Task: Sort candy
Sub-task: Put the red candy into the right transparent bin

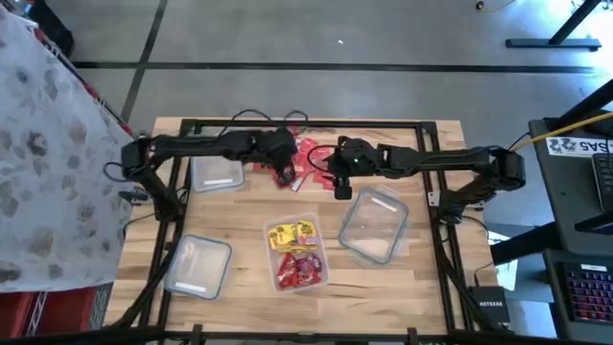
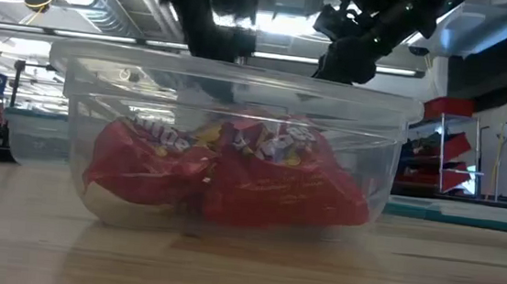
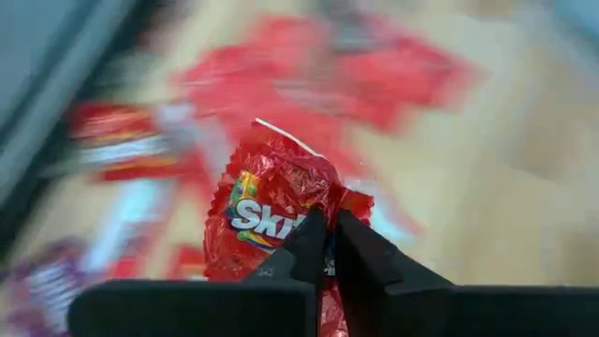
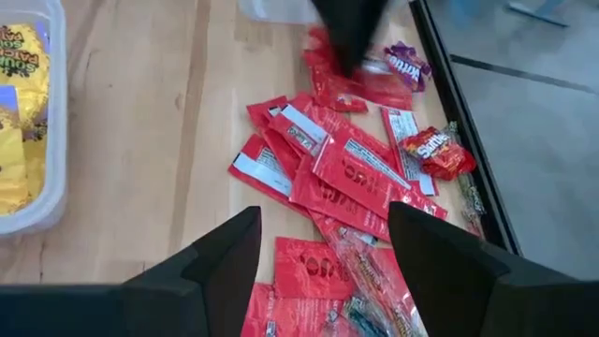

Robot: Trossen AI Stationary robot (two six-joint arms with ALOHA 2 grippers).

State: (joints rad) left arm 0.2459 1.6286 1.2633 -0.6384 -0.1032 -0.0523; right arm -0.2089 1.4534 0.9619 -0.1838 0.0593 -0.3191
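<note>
Four clear tubs stand on the wooden tabletop [image 1: 402,278]. Going from the left: an empty tub [image 1: 198,265] near the front left corner, another empty tub [image 1: 216,173] behind it toward the back edge, then the middle tub [image 1: 296,252] near the front edge, and last a larger empty tub [image 1: 375,226] to its right. Only the middle tub holds anything: yellow packets [image 1: 290,234] in its rear half and red packets [image 1: 298,270] in its front half; in the low view the red ones lie pressed against its near wall.

The loose candy [image 1: 305,158] lies in a heap by the middle of the back edge, mostly red wrappers, too overlapped to count; the right wrist view also shows a purple packet [image 4: 404,62] and a crumpled red one [image 4: 436,151] at the heap's edge, beside the black frame rail [image 4: 463,140].

The left gripper [image 1: 284,172] hangs over the heap's left side, its fingers pinched together on a red Skittles packet [image 3: 271,201] held clear of the blurred heap below. The right gripper [image 1: 340,184] hovers just right of the heap with its fingers [image 4: 220,257] spread wide and nothing between them.

Beyond the tabletop are a grey floor, a flowered cloth [image 1: 48,153] at left and a desk with a keyboard [image 1: 584,287] at right
</note>
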